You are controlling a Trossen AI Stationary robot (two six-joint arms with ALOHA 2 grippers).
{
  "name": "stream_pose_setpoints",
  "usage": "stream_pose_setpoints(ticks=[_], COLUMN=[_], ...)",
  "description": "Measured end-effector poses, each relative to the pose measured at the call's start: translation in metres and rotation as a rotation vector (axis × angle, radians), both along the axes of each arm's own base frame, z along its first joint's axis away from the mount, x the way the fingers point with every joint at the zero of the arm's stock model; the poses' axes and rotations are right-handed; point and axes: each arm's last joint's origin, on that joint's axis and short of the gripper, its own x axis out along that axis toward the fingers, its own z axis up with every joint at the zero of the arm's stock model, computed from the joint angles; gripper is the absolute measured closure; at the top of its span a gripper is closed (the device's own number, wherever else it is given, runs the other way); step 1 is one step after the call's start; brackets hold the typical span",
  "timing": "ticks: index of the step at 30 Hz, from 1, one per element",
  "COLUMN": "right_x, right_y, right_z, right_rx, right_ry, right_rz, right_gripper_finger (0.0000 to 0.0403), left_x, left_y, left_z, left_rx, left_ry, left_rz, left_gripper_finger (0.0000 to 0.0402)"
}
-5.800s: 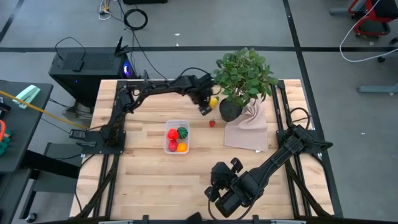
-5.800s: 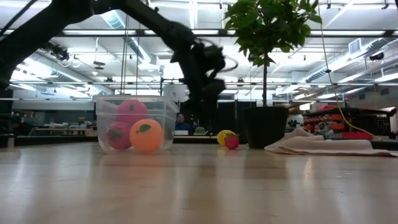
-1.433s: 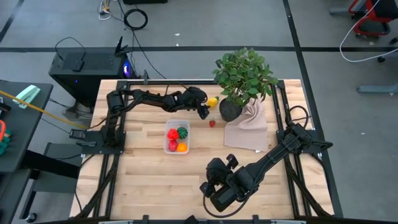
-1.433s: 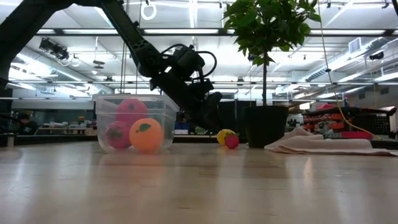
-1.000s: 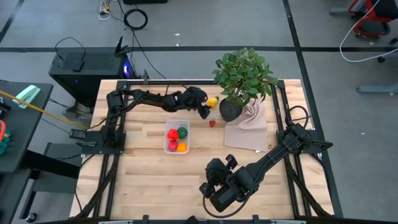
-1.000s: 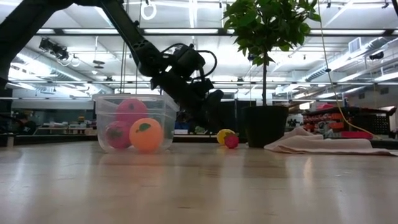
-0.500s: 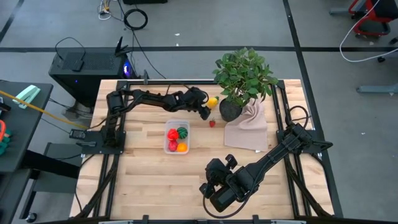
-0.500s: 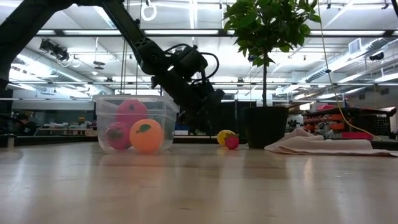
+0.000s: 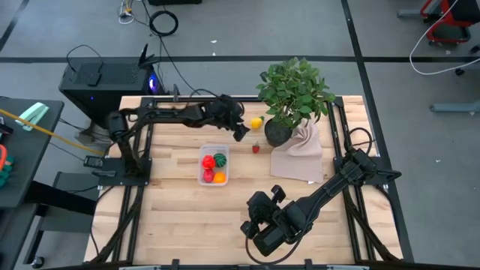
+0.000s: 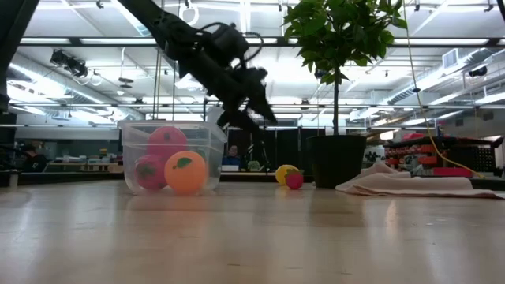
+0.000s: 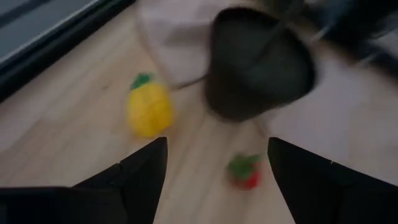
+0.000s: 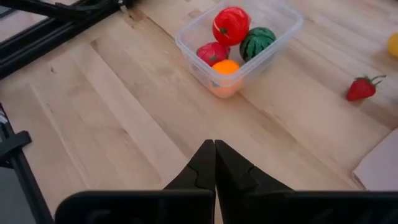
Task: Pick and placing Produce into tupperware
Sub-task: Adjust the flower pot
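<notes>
The clear tupperware (image 9: 213, 166) stands mid-table and holds a red tomato (image 12: 231, 25), a green melon (image 12: 257, 42), a dark red fruit (image 12: 212, 52) and an orange (image 12: 225, 66). A yellow fruit (image 11: 149, 109) and a strawberry (image 11: 244, 173) lie on the table beside the plant pot (image 11: 261, 68). My left gripper (image 11: 214, 180) is open and empty, raised above the table (image 10: 254, 109) just left of these two fruits (image 9: 239, 133). My right gripper (image 12: 215, 163) is shut and empty, near the front edge (image 9: 262, 204), pointing toward the tupperware.
A potted green plant (image 9: 294, 94) stands at the far right of the table. A beige cloth (image 9: 298, 155) lies in front of its pot (image 9: 276, 133). Bare wood lies between the tupperware and the strawberry (image 9: 256, 148) and along the table's left side.
My left gripper has risen from a hand's width above the table beside the yellow fruit to well above the tupperware's rim, and has drawn back slightly toward the table's left. The fruits and the tupperware have stayed where they were.
</notes>
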Motion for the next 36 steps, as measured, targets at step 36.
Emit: stream_pose_setpoints(ticks=[36], right_x=[0.003], right_y=[0.005], right_z=[0.002], right_rx=[0.051], right_ry=[-0.049], right_rz=[-0.001], right_gripper_finger=[0.0396], left_x=[0.041], left_y=[0.074], left_z=[-0.043], left_rx=[-0.193], left_ry=[0.303], left_rz=[0.026], left_gripper_finger=[0.0137])
